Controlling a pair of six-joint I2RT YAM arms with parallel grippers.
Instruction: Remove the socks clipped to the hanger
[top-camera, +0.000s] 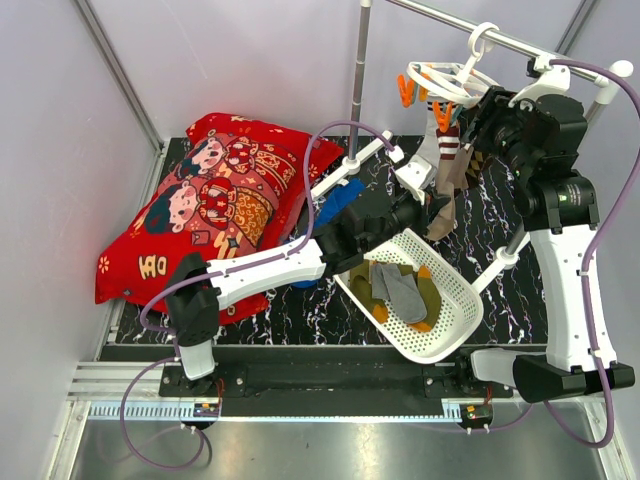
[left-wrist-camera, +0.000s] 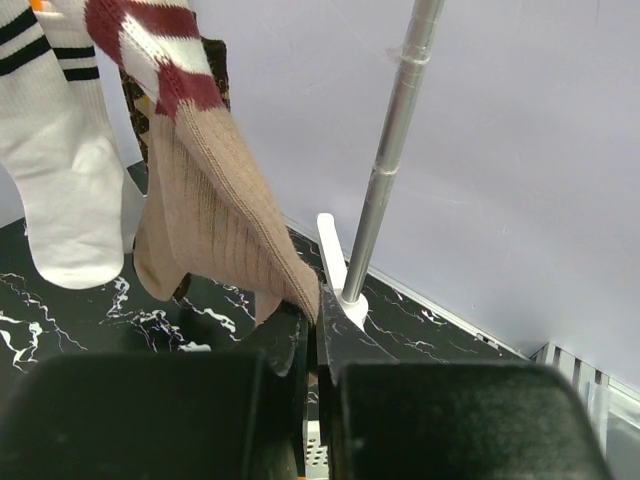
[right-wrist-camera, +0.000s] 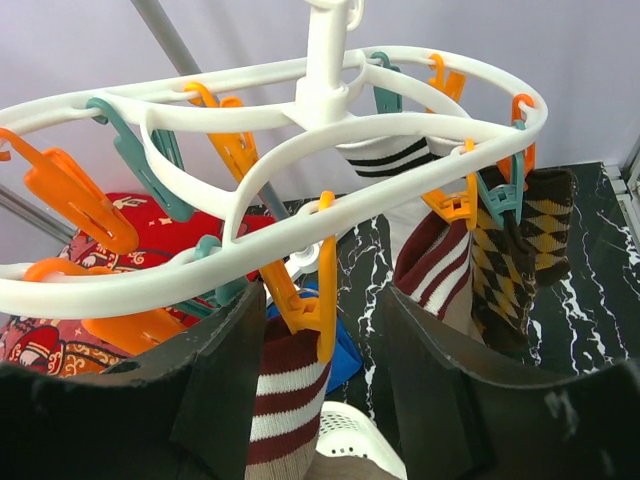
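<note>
The white ring hanger (top-camera: 445, 80) (right-wrist-camera: 300, 100) hangs by its hook from the rail at the top right. Several socks (top-camera: 447, 150) are clipped under it. One is a tan sock with maroon and white stripes (left-wrist-camera: 215, 200) (right-wrist-camera: 290, 400). My left gripper (left-wrist-camera: 318, 310) (top-camera: 425, 212) is shut on that sock above the toe, low down. My right gripper (right-wrist-camera: 322, 310) (top-camera: 480, 120) is open just under the ring, with one finger on each side of the orange peg (right-wrist-camera: 320, 290) that holds the same sock's cuff. A white sock with dark bands (left-wrist-camera: 60, 180), a brown checked sock (right-wrist-camera: 520, 240) and a second maroon-striped one (right-wrist-camera: 435, 265) hang alongside.
A white perforated basket (top-camera: 452, 275) lies below the hanger with a grey sock (top-camera: 403, 290) and olive-orange socks (top-camera: 428, 300) in it. A red cushion (top-camera: 210, 210) fills the left side and a blue cloth (top-camera: 335, 205) lies beside it. The rack's metal pole (top-camera: 357, 90) (left-wrist-camera: 395, 150) stands close behind my left gripper.
</note>
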